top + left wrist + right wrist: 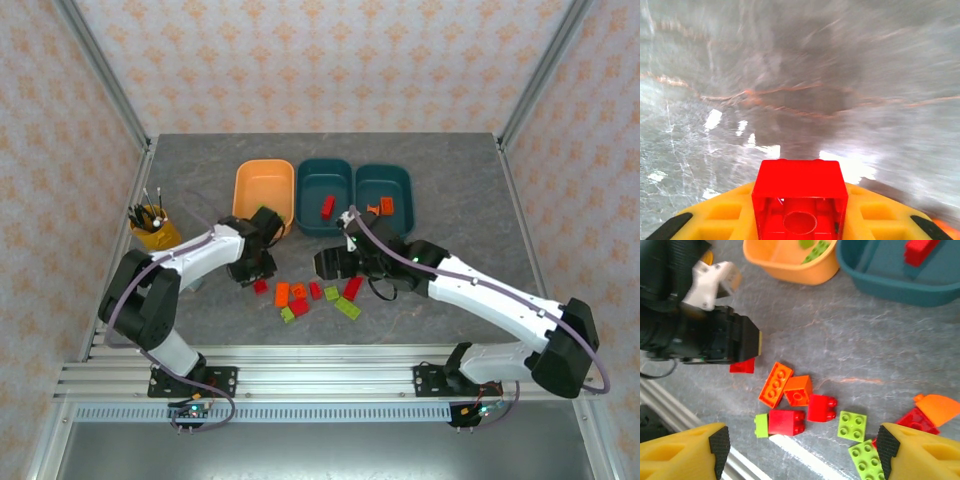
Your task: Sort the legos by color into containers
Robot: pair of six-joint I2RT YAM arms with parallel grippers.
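My left gripper [257, 278] is shut on a red lego [800, 197], held low over the grey table at the left of the pile; the same brick [742, 366] shows under its black jaws. My right gripper [802, 452] hangs open above the loose legos: orange bricks [776, 384], red ones [786, 422] and lime ones [852, 425]. The light orange tray [262, 185] holds lime bricks [812, 250]. A red brick [327, 207] lies in the middle teal tray [318, 180], and an orange brick [386, 206] in the right teal tray [380, 183].
A yellow cup [152, 225] of tools stands at the left, behind the left arm. The three trays line the back of the table. An aluminium rail [320, 375] runs along the near edge, close to the pile.
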